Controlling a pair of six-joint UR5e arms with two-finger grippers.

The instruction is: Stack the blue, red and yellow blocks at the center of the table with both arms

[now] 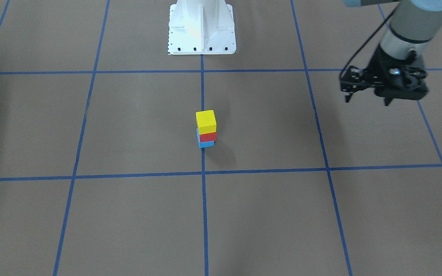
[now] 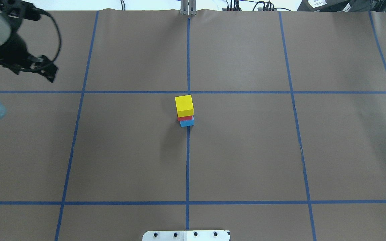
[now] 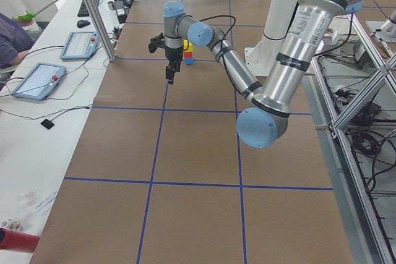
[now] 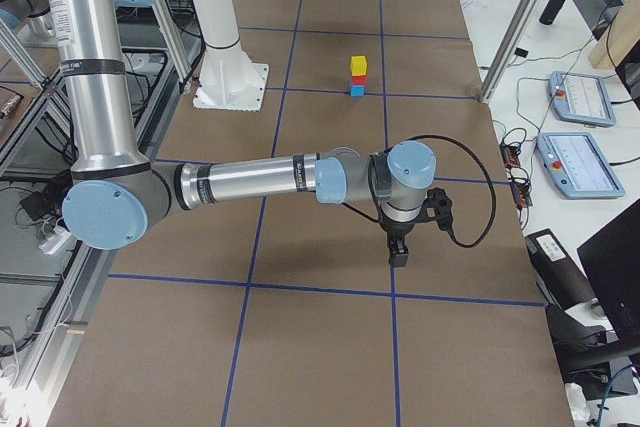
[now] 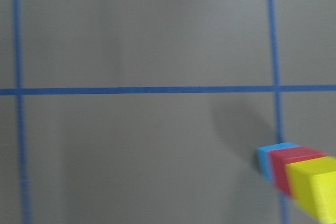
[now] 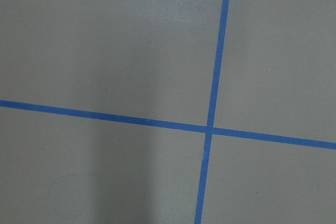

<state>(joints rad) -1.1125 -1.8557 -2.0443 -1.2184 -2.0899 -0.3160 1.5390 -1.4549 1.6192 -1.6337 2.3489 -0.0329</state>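
Yellow-red-blue block stack (image 1: 206, 129) stands mid brown counter (image 1: 90, 126), well apart from tools. Left tool (image 1: 367, 102) wide, empty; right tool (image 4: 397, 249) empty, side view only: cannot tell if wide or shut.

The overhead view looks forward and steeply down from behind the robot. It takes in most of the counter (image 2: 246, 150), with the base plate (image 2: 186, 235) at its near edge. The front-facing view looks back from the far side, with the base at its top. Both share the block stack (image 2: 185, 111) beside the centre tape lines (image 2: 188, 67). The two side views look along the counter from its left and right ends, from high and farther off, and both catch the stack. The left wrist camera sits close over the counter, blurred, with the stack in its lower right corner. The right wrist camera, also close, looks straight down on one tape crossing.
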